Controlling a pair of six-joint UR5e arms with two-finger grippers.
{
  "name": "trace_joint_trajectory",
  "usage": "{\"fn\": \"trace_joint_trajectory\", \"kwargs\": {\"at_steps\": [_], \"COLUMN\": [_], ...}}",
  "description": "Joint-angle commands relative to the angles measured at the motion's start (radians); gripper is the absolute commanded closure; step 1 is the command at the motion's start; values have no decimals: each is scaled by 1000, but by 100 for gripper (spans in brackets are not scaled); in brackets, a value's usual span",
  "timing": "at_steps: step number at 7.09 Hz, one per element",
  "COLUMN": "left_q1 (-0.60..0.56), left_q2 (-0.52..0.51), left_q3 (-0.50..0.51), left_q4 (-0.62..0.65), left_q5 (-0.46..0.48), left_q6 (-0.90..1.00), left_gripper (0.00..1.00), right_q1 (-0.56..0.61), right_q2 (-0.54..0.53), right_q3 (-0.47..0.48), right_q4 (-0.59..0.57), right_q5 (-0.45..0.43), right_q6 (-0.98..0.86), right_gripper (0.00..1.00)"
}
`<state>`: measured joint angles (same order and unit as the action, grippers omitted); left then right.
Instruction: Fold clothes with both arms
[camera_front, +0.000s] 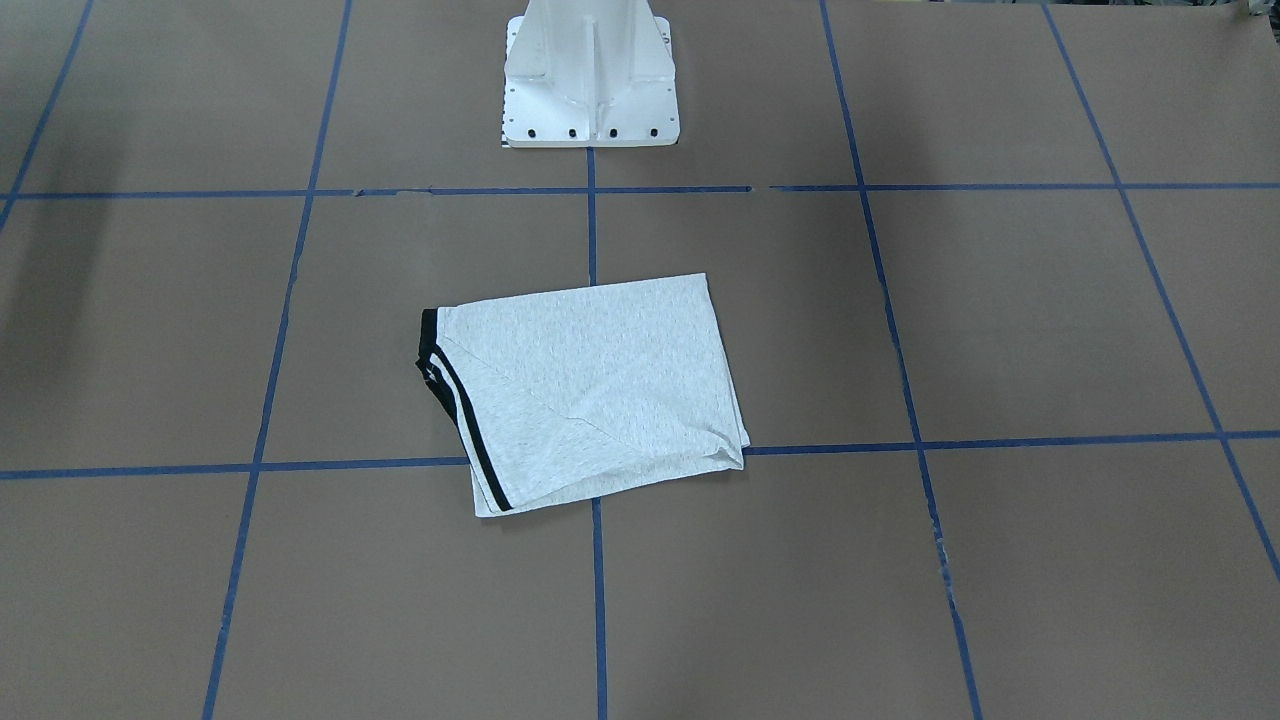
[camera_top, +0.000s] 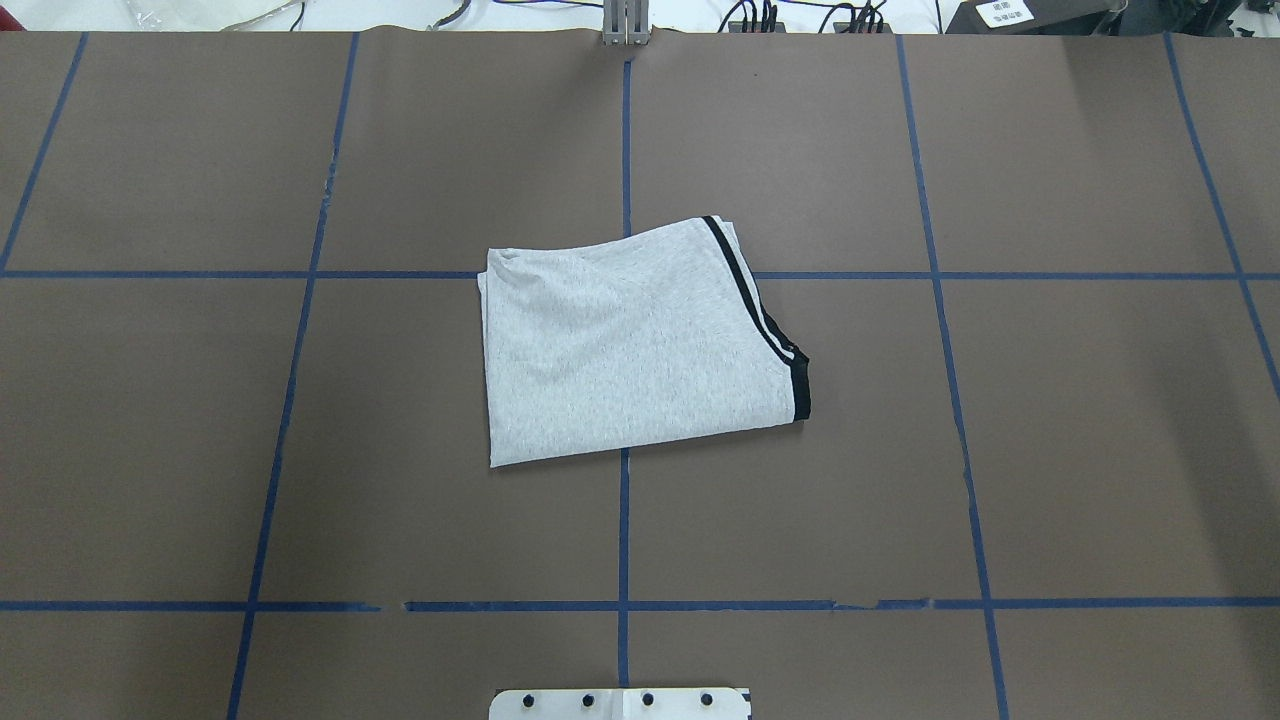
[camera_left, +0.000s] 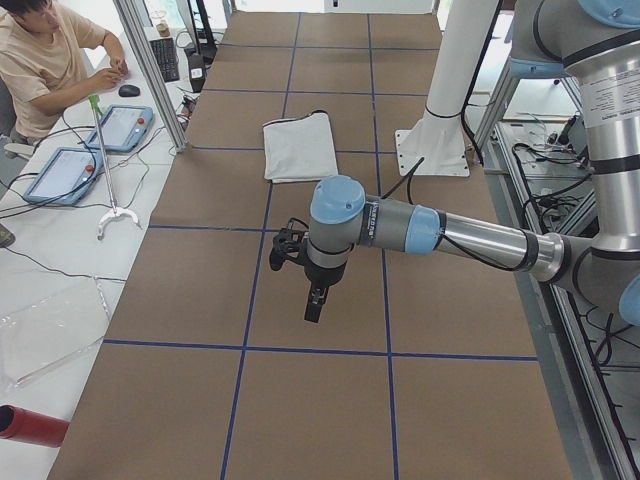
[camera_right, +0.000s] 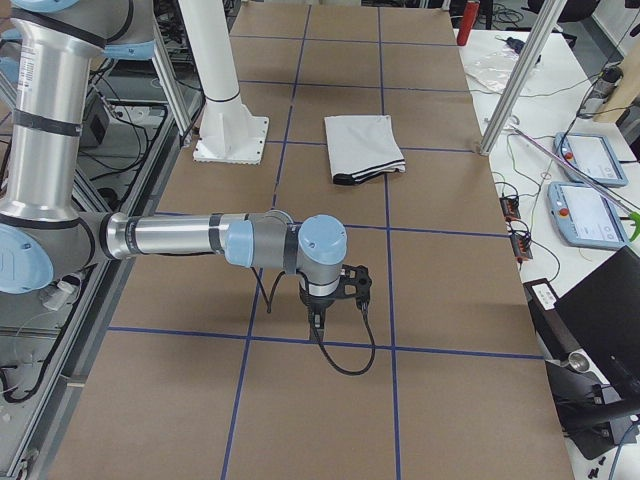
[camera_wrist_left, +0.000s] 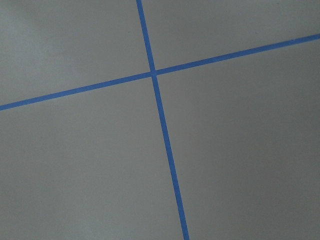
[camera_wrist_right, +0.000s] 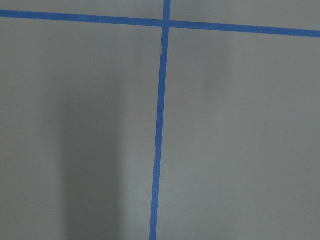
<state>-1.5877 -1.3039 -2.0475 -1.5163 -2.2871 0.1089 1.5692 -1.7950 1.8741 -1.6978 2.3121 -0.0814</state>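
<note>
The light grey T-shirt lies folded into a compact rectangle at the table's middle, with black-striped cuffs along one edge; the print is hidden. It also shows in the front-facing view, the left side view and the right side view. Neither arm touches it. My left gripper hangs over bare table far from the shirt, at the table's left end. My right gripper hangs over bare table at the right end. I cannot tell whether either is open or shut. Both wrist views show only brown table and blue tape.
The white pedestal base stands behind the shirt. Blue tape lines grid the brown table. An operator sits at a side desk with teach pendants. More pendants lie on the other side desk.
</note>
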Motion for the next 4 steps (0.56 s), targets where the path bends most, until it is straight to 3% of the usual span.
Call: {"fn": "trace_joint_trajectory", "kwargs": {"at_steps": [1,4], "left_q1": [0,0], "left_q2": [0,6], "left_q3": [1,1], "left_q4": [1,4], "left_q5": [0,0], "left_q6": [0,0], "left_gripper": [0,0], "right_q1": [0,0], "right_q2": [0,0], "right_q3": [3,3], "right_q4": [0,1], "right_q5": [0,0], "right_q6": [0,0], "right_gripper": [0,0]}}
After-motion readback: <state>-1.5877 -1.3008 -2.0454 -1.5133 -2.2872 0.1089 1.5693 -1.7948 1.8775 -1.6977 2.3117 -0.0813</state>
